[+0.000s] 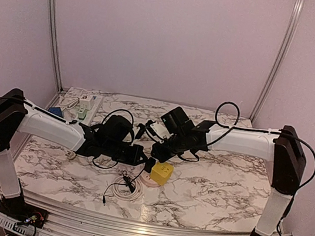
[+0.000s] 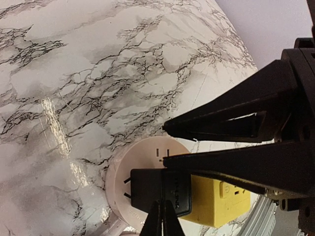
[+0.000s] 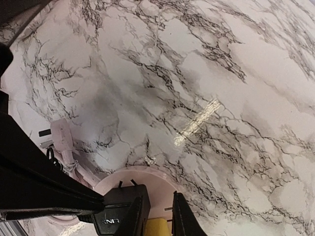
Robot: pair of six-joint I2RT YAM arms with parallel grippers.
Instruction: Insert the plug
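Note:
The black plug (image 2: pixel 152 189) stands upright on the round pink socket (image 2: pixel 142 152), with its two prongs down against the socket and hidden. My left gripper (image 2: pixel 162 204) is shut, its joined tips against the plug's near edge. My right gripper (image 3: pixel 158 196) hovers over the socket (image 3: pixel 162 184) with a slim gap between its fingers and nothing clamped there. Its left finger sits against the plug (image 3: pixel 118 204). In the top view both grippers (image 1: pixel 141 157) (image 1: pixel 155 153) meet beside the yellow cube (image 1: pixel 162 172).
A coiled white cable (image 1: pixel 126 190) lies just left of the socket. Power strips (image 1: pixel 85 106) and a blue item (image 1: pixel 56 112) sit at the back left. A black cord lies across the coiled cable. Black cables loop behind the grippers.

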